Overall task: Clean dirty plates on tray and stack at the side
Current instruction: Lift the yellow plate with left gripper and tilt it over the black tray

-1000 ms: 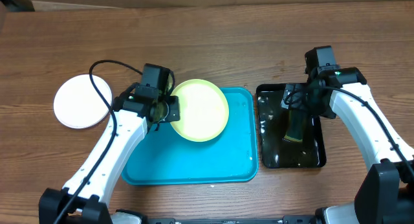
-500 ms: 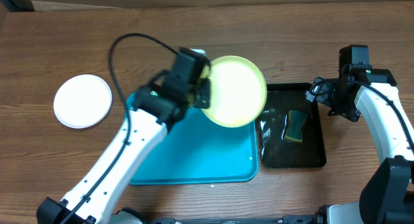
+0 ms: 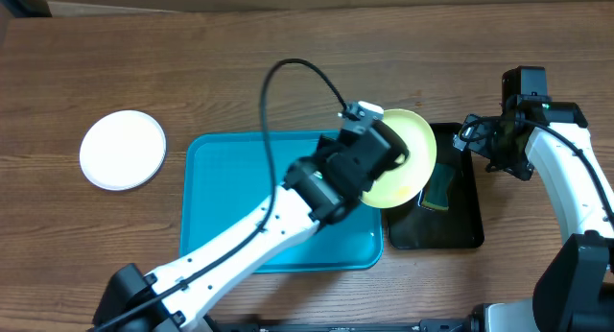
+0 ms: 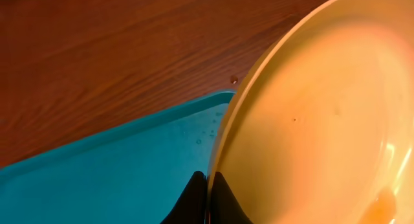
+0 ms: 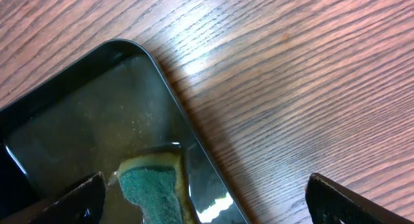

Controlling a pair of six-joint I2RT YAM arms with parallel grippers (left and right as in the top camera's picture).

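The pale yellow plate [image 3: 411, 152] hangs tilted over the turquoise tray's [image 3: 230, 183] right edge and the black tray [image 3: 451, 234], its rim pinched in the closed left gripper [image 4: 208, 188]. A white plate [image 3: 123, 150] lies well left of the tray. The right gripper [image 5: 206, 201] gapes wide and empty near the sponge [image 5: 152, 185].

The left arm [image 3: 259, 238] stretches from the front edge of the desk [image 3: 288, 63] diagonally toward its right rear. The left gripper [image 4: 207, 197] has its fingers pinched tight on the rim of a plate [image 3: 418, 145], which it holds tilted. The right arm [image 3: 568, 178] stands bent along the desk's right edge, and the right gripper [image 5: 206, 185] hangs with its fingers spread wide, holding nothing.
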